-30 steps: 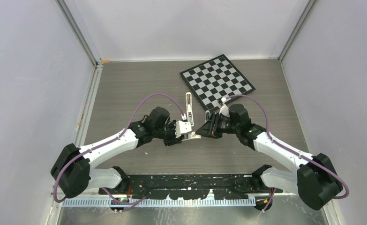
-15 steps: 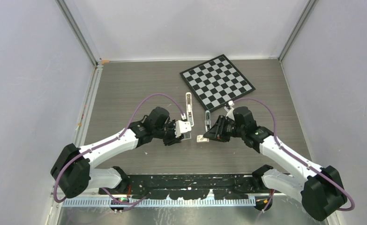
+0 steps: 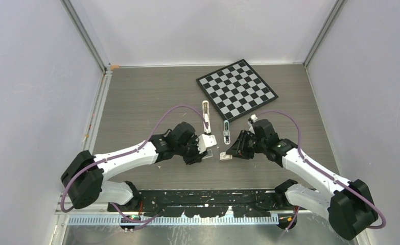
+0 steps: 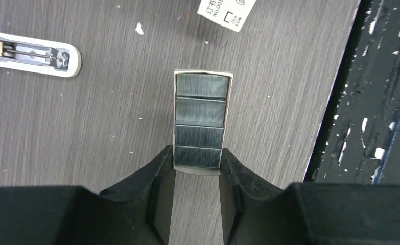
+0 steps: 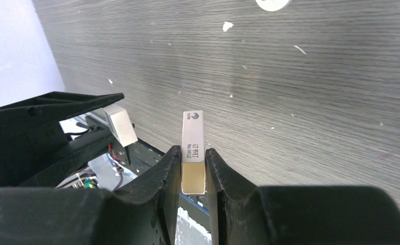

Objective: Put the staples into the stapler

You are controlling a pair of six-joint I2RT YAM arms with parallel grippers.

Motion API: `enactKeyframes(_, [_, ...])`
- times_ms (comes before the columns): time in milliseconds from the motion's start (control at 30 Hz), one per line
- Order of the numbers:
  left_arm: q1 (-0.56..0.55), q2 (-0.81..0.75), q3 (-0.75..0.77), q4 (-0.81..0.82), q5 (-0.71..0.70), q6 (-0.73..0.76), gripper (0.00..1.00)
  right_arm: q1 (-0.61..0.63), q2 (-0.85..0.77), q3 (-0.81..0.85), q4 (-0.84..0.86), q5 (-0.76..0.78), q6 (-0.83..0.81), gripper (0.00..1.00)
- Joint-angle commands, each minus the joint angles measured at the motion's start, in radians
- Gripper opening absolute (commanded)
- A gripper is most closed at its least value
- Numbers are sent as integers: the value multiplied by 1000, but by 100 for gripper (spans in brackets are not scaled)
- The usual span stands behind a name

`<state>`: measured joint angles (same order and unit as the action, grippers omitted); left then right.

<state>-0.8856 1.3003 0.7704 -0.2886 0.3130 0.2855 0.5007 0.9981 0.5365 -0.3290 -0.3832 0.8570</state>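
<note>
Left gripper point(image 4: 197, 153): we see the jaws narrowed onto the staples point(image 4: 199, 125), with a black finger point(image 4: 159, 178) pressed against each long side of their white tray point(image 4: 229, 102) at its near end.
Staples: we count four silvery-grey blocks lying end to end in the tray. The tray sticks straight out past the fingertips, over the table point(image 3: 136, 102).
Right gripper point(image 5: 193, 153): we see the jaws nearly together, pinching a thin white sleeve point(image 5: 193, 135) that stands edge-on between the fingers. Its printed end points away from the wrist.
Sleeve, from the left wrist: a corner of its printed face point(image 4: 223, 10) shows just past the far end of the tray. The two do not touch.
Stapler point(image 3: 226, 131) point(image 4: 31, 51): it lies flat on the table with its channel facing up, and we can see a spring and a metal rail inside. It sits between the grippers and the chessboard point(image 3: 237, 89), and neither gripper touches it.
White strip point(image 3: 206, 109): it lies flat on the table to the left of the stapler and apart from it, close to the chessboard's near-left edge. We cannot tell whether it is part of the stapler.
Arms: from above, we see both reaching in so that the grippers face each other near the middle of the table, close together.
Base plate point(image 4: 381, 102): black and scuffed, it runs along the near edge of the table.
</note>
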Motion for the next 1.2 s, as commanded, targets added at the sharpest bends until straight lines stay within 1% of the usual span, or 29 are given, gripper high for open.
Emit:
enactKeyframes(0, [-35,43,42,2,-130,-100,27,-6,28,-13,-7,45,-11,30])
enactKeyframes(100, [-62,89,66,-24,-185,-112,26,-11,35,-22,-16,52,-2,30])
enactKeyframes(200, [-88,130,97,-50,-204,-124,26,-11,33,-23,-44,68,-7,31])
enactKeyframes(400, [-128,184,90,-19,-227,-155,25,-14,12,-18,-118,149,-18,33])
enactKeyframes(533, [-138,204,87,-15,-243,-165,25,-16,-2,-20,-135,180,-6,34])
enactKeyframes(767, [-141,227,65,22,-249,-173,27,-16,-9,13,-178,214,4,41])
enactKeyframes(933, [-141,230,54,38,-249,-187,31,-16,-33,45,-217,249,-3,43])
enactKeyframes(1000, [-142,231,50,45,-246,-191,33,-16,-26,45,-206,230,-8,42])
enactKeyframes(1100, [-141,225,39,58,-239,-196,37,-16,-18,30,-143,156,-6,43])
enactKeyframes(1167, [-141,222,31,66,-237,-194,38,-16,-25,18,-105,123,-1,45])
